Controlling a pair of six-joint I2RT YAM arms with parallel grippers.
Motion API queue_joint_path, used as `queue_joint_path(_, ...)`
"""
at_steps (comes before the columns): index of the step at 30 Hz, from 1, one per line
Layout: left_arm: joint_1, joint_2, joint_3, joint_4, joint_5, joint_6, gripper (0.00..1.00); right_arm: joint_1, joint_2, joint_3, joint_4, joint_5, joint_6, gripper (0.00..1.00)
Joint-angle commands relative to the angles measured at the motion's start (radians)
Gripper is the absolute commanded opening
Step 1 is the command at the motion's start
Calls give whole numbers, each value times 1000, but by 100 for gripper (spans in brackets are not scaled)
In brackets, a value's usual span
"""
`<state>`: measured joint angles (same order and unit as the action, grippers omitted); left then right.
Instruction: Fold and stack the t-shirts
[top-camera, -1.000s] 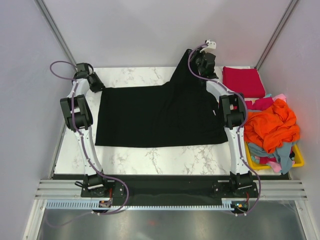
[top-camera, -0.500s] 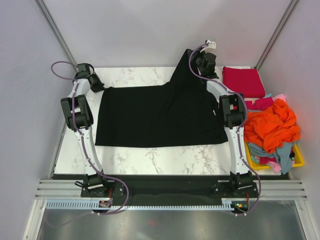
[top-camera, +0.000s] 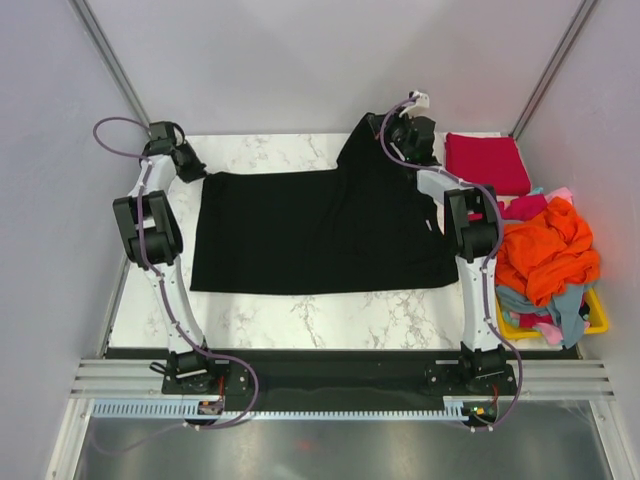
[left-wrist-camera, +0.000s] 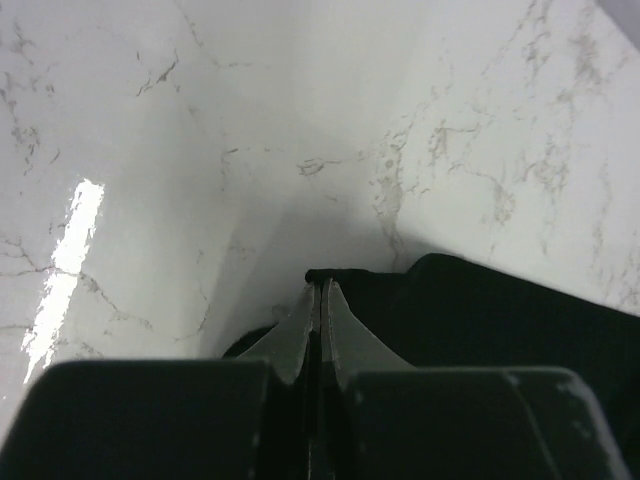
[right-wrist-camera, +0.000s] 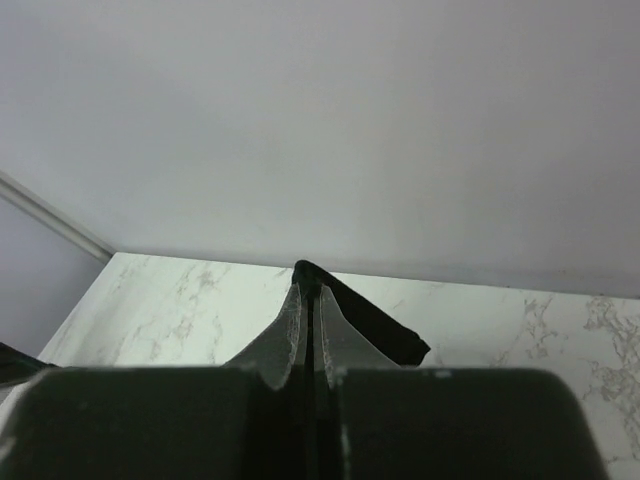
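Note:
The large black t-shirt lies spread over the marble table. My left gripper is shut on its far left corner, low on the table. My right gripper is shut on its far right corner and holds that corner lifted near the back wall. A folded crimson red t-shirt lies at the far right. Orange, light blue and pink t-shirts are piled in the basket at the right.
The yellow plastic basket stands off the table's right edge, heaped with cloth. Bare marble shows in front of the black shirt. Walls close in the back and both sides.
The right gripper has moved slightly toward the front while holding the shirt's corner; the right arm's elbow has shifted right. The shirt's far edge is drawn a little tighter.

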<state>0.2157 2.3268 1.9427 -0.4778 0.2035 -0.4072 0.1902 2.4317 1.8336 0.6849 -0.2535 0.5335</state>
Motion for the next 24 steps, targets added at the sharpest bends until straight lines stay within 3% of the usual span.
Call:
queue_joint_path(1,1,-106,2,25,13,-25,2,15,-146,10,3,-49,-43,0)
queue_joint_path(7,2,-148,-27,25,50,-27,2,20,-241,-13,-99,-63,-102,0)
queue_joint_path(17,50,-297,-261,86,76,-45,2,22,-566,-460,-54,-40,-211,0)
queue_joint_path(24,90,-428,-448,166,111,-79,2,22,-689,-617,-76,-36,-233,0)
